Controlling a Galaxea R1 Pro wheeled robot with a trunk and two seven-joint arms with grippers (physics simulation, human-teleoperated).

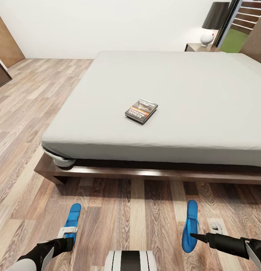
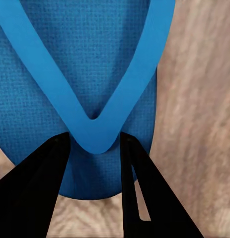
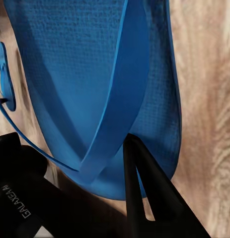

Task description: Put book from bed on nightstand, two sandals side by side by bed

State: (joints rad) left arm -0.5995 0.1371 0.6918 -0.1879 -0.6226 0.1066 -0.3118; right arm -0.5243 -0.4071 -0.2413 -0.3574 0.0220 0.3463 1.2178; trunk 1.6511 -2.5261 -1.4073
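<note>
The book (image 1: 141, 110) lies flat near the middle of the grey bed (image 1: 175, 86). Two blue sandals are held above the wood floor in front of the bed frame, well apart. My left gripper (image 1: 69, 241) is at the left sandal (image 1: 72, 220). In the left wrist view its fingers (image 2: 55, 168) pinch the V of the strap (image 2: 95, 134). My right gripper (image 1: 193, 236) is shut on the strap (image 3: 112, 114) of the right sandal (image 1: 190, 226), which is tilted on its edge. One nightstand (image 1: 195, 47) stands at the bed's far right corner.
A lamp (image 1: 210, 26) sits on the nightstand, beside a window (image 1: 245, 20). A brown door (image 1: 4, 37) is at the far left. A small white part of my right gripper shows right of the right sandal. My base (image 1: 129, 261) shows at the bottom.
</note>
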